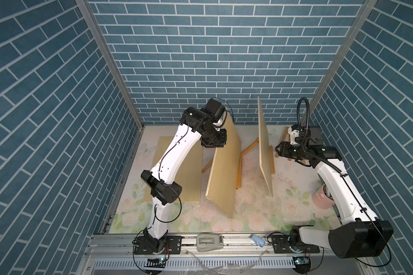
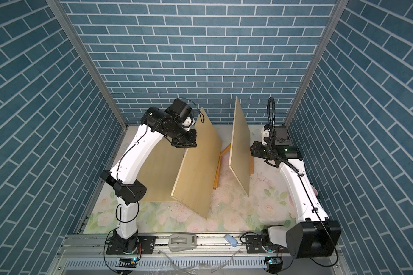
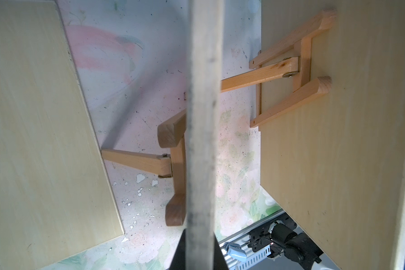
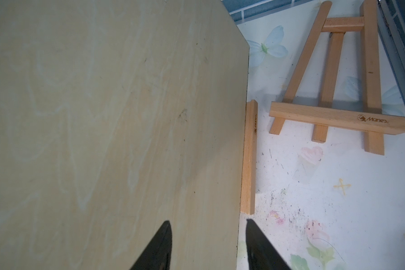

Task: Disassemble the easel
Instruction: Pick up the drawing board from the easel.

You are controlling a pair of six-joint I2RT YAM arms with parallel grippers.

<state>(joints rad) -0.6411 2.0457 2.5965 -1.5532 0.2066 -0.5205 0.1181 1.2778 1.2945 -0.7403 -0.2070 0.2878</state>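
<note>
Here, left hand (image 3: 199, 236) clamped on tilted board (image 1: 222, 171), right hand (image 4: 207, 222) parted

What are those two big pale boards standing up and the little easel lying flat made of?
Left board and right board: probably thin plywood, bare and matte; faint swirling grain, rough grey cut edge. Flat easel: solid light wood, perhaps beech, smooth, seemingly unvarnished; fine grain and a burnt-in brand mark.

White shells, blk joints on left arm (image 1: 174, 152), right arm (image 1: 336, 181); ribbed hose (image 1: 299, 113) on right.
</note>
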